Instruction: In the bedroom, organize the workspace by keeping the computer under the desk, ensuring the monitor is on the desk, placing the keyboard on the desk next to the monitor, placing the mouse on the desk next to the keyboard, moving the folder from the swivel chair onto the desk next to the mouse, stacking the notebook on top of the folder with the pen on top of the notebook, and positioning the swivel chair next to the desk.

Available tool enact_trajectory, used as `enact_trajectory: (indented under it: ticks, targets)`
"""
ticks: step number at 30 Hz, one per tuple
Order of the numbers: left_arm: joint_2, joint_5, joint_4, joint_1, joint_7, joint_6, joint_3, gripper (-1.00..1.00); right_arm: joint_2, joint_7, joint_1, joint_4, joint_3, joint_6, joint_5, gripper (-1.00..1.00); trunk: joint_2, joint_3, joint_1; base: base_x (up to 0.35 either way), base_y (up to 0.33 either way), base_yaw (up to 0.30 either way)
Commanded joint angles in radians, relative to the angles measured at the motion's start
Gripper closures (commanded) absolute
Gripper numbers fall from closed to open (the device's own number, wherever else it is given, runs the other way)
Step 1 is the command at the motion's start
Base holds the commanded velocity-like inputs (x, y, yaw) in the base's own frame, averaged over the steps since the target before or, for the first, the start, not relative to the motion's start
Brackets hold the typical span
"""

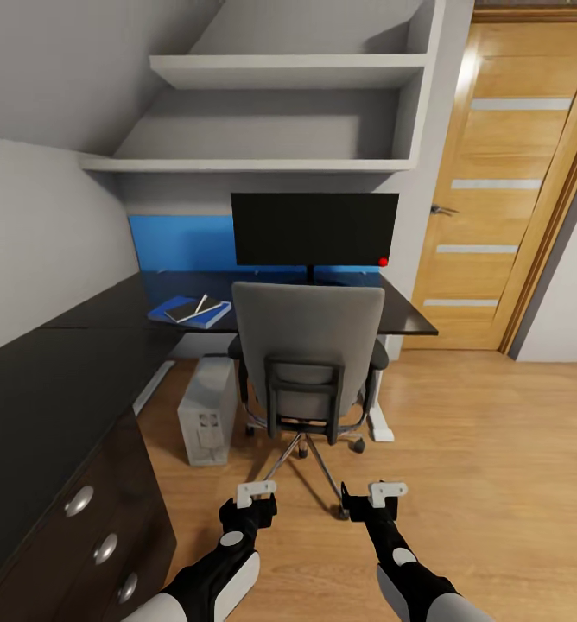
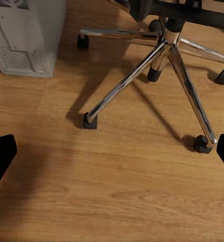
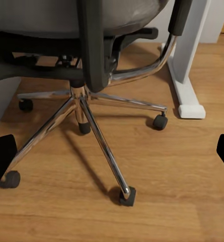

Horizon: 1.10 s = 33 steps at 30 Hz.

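Grey fabric is facing us: the swivel chair [image 1: 310, 350] is sitting just beyond both grippers, tucked against the black desk [image 1: 409, 315], its chrome base [image 2: 162, 60] spreading over the wooden floor [image 1: 478, 449]. The left gripper [image 1: 256, 492] and right gripper [image 1: 385, 492] are hovering low and near, fingers spread wide, holding nothing. The monitor [image 1: 314, 229] is standing on the desk behind the chair. To the left, the blue folder [image 1: 189, 313] is lying on the desktop with the notebook [image 1: 185, 309] and pen [image 1: 202, 303] on top. The computer [image 1: 206, 410] is resting under the desk, left of the chair.
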Motion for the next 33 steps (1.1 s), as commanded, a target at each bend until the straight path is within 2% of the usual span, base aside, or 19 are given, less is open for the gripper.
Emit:
enact_trajectory:
  ticks: [1, 4, 5, 10, 18, 26, 29, 33]
  targets:
    - [0.001, 0.011, 0.0, -0.001, 0.006, -0.006, -0.008, -1.0, 0.001, -0.005, -0.001, 0.001, -0.004, -0.002, 0.01, -1.0, 0.007, 0.002, -0.004, 0.0, 0.0, 0.0]
    - [0.001, 0.011, 0.001, -0.001, 0.006, -0.004, -0.007, -1.0, -0.001, -0.006, -0.001, 0.001, -0.004, -0.002, 0.01, -1.0, 0.028, 0.012, -0.016, 0.0, 0.0, 0.0]
    - [-0.001, 0.01, 0.025, -0.001, -0.002, -0.003, -0.008, -1.0, -0.002, -0.019, -0.001, 0.009, -0.011, 0.0, 0.009, -1.0, 0.035, 0.015, -0.019, 0.0, 0.0, 0.0]
    - [-0.001, 0.008, 0.028, -0.001, -0.005, 0.013, -0.01, -1.0, -0.003, -0.051, -0.001, 0.019, -0.012, 0.0, 0.008, -1.0, 0.07, 0.03, -0.039, 0.0, 0.0, 0.0]
    - [-0.005, 0.008, 0.023, -0.001, -0.003, 0.13, -0.01, -1.0, -0.008, -0.075, -0.001, 0.022, -0.01, 0.002, 0.009, -1.0, 0.126, 0.056, -0.069, 0.0, 0.0, 0.0]
    - [-0.004, 0.01, 0.031, -0.001, 0.001, 0.167, -0.008, -1.0, -0.046, -0.107, 0.0, 0.054, -0.009, -0.007, 0.009, -1.0, 0.182, 0.081, -0.1, 0.0, 0.0, 0.0]
    - [-0.005, 0.01, 0.062, -0.001, 0.004, 0.171, -0.009, -1.0, -0.059, -0.112, 0.001, 0.099, -0.009, -0.038, 0.009, -1.0, 0.203, 0.09, -0.111, 0.0, 0.0, 0.0]
    - [-0.005, 0.009, 0.146, -0.001, 0.005, 0.168, -0.011, -1.0, -0.065, -0.115, 0.003, 0.149, -0.009, -0.104, 0.009, -1.0, 0.231, 0.103, -0.127, 0.0, 0.0, 0.0]
